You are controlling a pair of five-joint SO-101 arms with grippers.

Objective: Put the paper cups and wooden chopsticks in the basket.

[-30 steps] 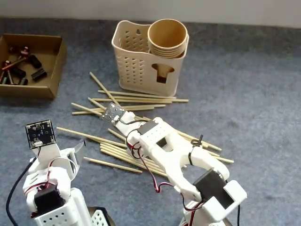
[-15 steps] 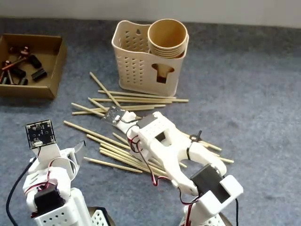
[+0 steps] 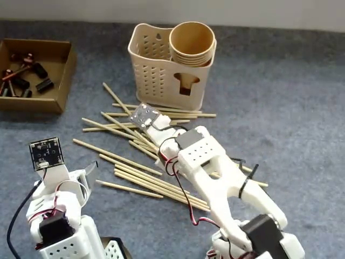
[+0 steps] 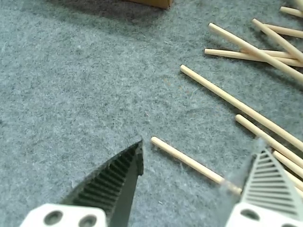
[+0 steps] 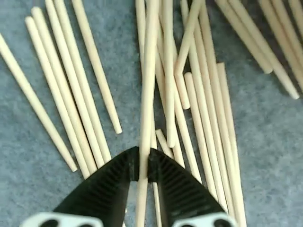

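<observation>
The right gripper [image 5: 143,151] is seen clamped on a single chopstick [image 5: 149,85], which is pinched between the two dark jaws and runs lengthwise over the loose sticks below. In the high view the right arm [image 3: 215,172] is stretched over the scattered chopsticks [image 3: 137,181]. Compared with a second earlier it is extended farther forward, so that its wrist board [image 3: 145,116] is now brought close to the front of the basket [image 3: 153,75]; the arm's rear joints have been carried toward the lower right corner of that view.

The paper cups [image 3: 192,38] are stacked inside the right compartment of the basket, as they were in the earlier frames. Most of the chopsticks are left lying on the grey mat [image 3: 291,108] in front of the basket. A long stick at the left edge of the pile has been shifted slightly since a second ago.

The left gripper [image 4: 199,142] is held low over the mat at the near left, unchanged in place, with its jaws spread wide. One chopstick [image 4: 189,161] is shown lying on the mat between them, its near end passing under the pale finger [image 4: 265,184].

A cardboard box [image 3: 66,70] holding small dark parts is set at the far left, well apart from the basket.
</observation>
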